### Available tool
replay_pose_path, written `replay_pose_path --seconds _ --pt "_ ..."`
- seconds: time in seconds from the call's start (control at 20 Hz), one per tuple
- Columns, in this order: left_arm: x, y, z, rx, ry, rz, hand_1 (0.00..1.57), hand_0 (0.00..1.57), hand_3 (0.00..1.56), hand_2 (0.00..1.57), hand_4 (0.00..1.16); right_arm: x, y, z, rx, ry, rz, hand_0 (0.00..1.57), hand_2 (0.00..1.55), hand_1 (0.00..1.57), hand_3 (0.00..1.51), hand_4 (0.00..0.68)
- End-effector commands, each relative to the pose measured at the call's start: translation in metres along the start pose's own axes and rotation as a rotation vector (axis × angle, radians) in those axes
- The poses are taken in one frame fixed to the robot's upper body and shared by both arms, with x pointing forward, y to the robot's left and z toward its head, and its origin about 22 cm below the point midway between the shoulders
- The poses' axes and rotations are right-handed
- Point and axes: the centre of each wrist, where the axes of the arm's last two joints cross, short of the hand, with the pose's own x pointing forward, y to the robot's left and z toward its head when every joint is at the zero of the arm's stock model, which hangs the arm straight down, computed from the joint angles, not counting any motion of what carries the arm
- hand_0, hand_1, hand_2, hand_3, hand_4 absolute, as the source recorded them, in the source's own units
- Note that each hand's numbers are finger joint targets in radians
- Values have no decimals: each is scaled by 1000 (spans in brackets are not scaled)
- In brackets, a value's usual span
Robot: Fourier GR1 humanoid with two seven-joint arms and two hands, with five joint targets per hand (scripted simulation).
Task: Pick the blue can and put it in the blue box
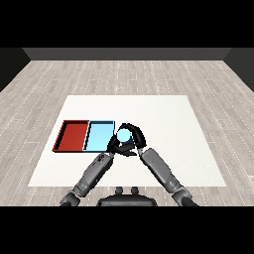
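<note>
While the right hand (136, 135) curls its fingers round the blue can (124, 135), the can sits just beside the light blue tray's (99, 137) right edge. Left hand (115, 145) below it, fingers unclear. Red tray (72, 135) adjoins left; white tabletop (168, 124) open rightward.
</note>
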Motion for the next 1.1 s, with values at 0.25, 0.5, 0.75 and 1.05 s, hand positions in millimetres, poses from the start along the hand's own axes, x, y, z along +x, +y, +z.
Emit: replay_pose_path --seconds 0.25,0.5,0.75,1.05 --pt "18 -5 3 38 1 -64 0 0 0 0 108 5 10 4 29 -7 -19 1485 1468 1485 1407 536" --pt "9 -33 -22 73 66 -167 0 0 0 0 0 -8 4 12 35 -9 -46 1490 1460 1490 1408 571" --pt "-6 -23 -10 47 13 -274 0 0 0 0 0 -2 14 6 38 0 -30 1476 1457 1476 1399 559" --pt "-6 -8 -12 98 23 -202 776 776 205 789 641 5 12 5 54 -4 -68 1483 1461 1483 1408 587"
